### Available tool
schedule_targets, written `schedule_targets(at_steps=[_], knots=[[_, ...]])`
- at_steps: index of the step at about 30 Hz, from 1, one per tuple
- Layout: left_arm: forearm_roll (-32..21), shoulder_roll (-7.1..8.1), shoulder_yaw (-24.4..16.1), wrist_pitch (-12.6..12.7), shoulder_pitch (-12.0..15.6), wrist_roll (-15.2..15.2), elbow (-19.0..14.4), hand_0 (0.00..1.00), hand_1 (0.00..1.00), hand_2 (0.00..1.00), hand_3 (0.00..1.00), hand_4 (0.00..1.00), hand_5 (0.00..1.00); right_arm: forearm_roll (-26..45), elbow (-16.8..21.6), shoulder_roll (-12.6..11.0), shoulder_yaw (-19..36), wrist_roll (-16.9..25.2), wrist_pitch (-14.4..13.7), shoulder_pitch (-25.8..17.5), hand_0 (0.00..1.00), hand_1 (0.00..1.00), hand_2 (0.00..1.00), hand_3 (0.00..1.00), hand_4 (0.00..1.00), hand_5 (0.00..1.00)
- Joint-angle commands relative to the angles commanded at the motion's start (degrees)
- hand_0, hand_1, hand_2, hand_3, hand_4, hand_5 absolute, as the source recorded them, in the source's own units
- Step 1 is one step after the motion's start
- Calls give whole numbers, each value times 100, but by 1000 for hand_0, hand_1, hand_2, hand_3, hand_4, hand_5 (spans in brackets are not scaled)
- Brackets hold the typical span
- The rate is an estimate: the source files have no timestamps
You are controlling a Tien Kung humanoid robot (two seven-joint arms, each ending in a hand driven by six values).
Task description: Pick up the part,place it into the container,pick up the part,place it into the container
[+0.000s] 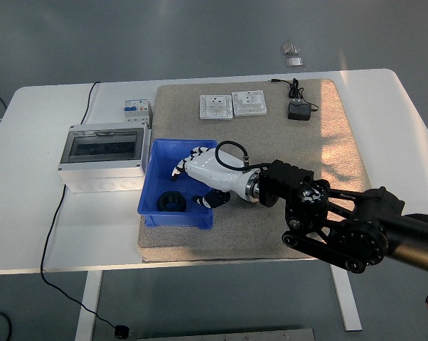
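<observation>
R hand (200, 170), white shell w/ black fingertips, reaches from the right over the blue bin (157, 153), fingers loosely spread, holding nothing. Black ring-shaped part (173, 202) lies flat on bin floor, near the front-left, just below-left of the hand and apart from it. A second dark piece (202, 201) sits by the thumb at the bin's right side; can't tell if it's another part or the thumb tip.

Bin rests on the left edge of a tan mat (313, 153) on the white tabletop (36, 206). Left of bin, touching or nearly so: grey box (102, 158) w/ dark clear lid. Behind it a small breaker unit (137, 110) w/ blue detail; print too small to read. On mat's far side: two white socket plates (232, 105) side by side, and a black adapter (298, 110) w/ coiled lead. No legible labels or brand marks anywhere. L arm not seen.
</observation>
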Motion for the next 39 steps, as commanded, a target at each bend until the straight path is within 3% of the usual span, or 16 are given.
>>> schedule_targets(at_steps=[3,6,10,11,16,17,20,22,23,34,35,39], knots=[[-18,-3,13,2,7,-8,0,721,712,726,756,812,704,269,111,-155,339,44,-325,-239,998,881,864,806,571,59],[-64,-14,36,6,20,-20,0,721,712,724,755,813,703,432,210,-369,760,-194,-553,-508,995,866,877,844,575,46],[-52,-14,34,1,24,-21,0,721,712,724,755,813,703,545,324,-520,1218,-629,-211,-810,995,866,877,844,575,46],[-64,-17,41,1,29,-21,0,721,711,723,755,814,702,563,369,-531,1322,-749,-108,-898,921,802,871,872,581,53],[-59,-28,54,-2,38,-16,0,721,711,723,755,814,702,615,461,-521,1487,-1278,335,-1141,921,802,871,872,581,53],[-60,-28,57,-2,38,-16,0,721,711,723,753,814,702,629,470,-523,1471,-1354,406,-1154,883,759,893,927,680,93],[-63,-27,64,-2,38,-16,0,721,711,723,753,814,702,659,487,-522,1414,-1534,568,-1170,883,759,893,927,680,93],[-62,-27,64,-3,35,-17,0,721,711,723,753,814,702,664,491,-520,1368,-1620,632,-1163,883,759,893,927,680,93],[-63,-27,63,-3,34,-19,0,721,711,722,753,814,702,664,488,-519,1347,-1652,656,-1155,869,752,902,946,758,158],[-49,-24,50,-6,9,-23,0,721,711,722,752,814,702,640,289,-466,965,-1895,796,-959,876,750,902,956,776,176],[-46,-23,48,-7,8,-22,0,721,711,722,752,814,701,635,271,-459,927,-1906,792,-941,836,683,878,936,752,161],[-30,-19,38,-8,4,-21,0,721,711,722,752,814,701,573,203,-429,762,-1906,689,-879,836,683,878,936,752,161]])
